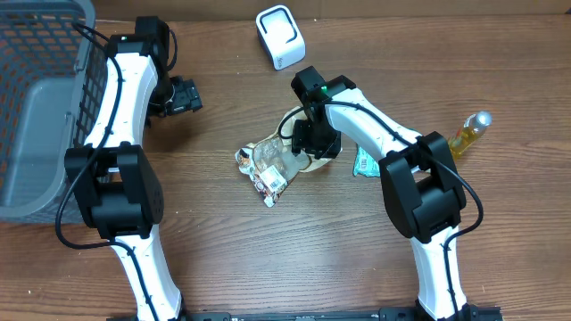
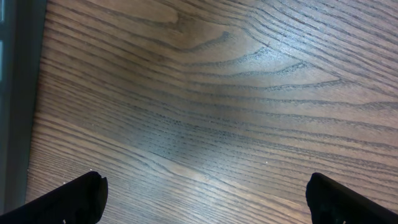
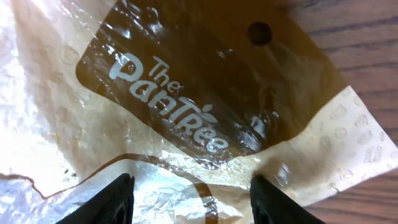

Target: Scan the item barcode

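The item is a crinkly clear and cream snack bag [image 1: 268,165] with a brown "The PanTree" panel, lying flat mid-table. It fills the right wrist view [image 3: 186,112]. My right gripper [image 1: 314,143] hovers over the bag's right end. Its jaws [image 3: 189,186] stand open, one finger on each side of a fold of the wrapper, without pinching it. A white scanner [image 1: 280,36] stands at the back centre. My left gripper [image 1: 186,96] is far to the left, wide open [image 2: 205,186] over bare wood. A white barcode label can be made out on the bag.
A grey mesh basket [image 1: 40,107] takes up the left edge. A teal packet [image 1: 366,162] lies partly under my right arm, and a small bottle of yellow liquid [image 1: 470,132] lies further right.
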You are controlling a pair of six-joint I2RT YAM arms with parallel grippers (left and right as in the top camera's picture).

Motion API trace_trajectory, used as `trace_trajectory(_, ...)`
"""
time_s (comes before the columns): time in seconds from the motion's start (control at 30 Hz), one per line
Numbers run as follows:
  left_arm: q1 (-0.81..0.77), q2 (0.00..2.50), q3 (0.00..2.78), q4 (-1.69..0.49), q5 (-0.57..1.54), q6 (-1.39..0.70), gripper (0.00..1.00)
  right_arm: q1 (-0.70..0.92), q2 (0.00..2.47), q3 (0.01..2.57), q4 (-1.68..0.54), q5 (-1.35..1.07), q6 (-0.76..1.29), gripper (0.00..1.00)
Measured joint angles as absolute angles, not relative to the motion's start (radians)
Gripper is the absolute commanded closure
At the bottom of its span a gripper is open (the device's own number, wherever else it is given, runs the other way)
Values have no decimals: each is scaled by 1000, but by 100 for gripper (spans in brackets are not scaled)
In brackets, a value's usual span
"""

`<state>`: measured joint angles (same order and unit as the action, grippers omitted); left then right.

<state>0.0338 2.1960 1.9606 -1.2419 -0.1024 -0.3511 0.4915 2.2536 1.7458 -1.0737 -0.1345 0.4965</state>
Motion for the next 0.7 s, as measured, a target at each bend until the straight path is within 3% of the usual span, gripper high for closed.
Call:
trace_trajectory(0.37,34,2196,1961,-1242,-102,-351,0,492,2226,1732,-1045,-133,454,29)
trace_trajectory(0.7,34,2196,1961,-1242,-102,-351,0,492,2226,1731,-1021,-133,409,25)
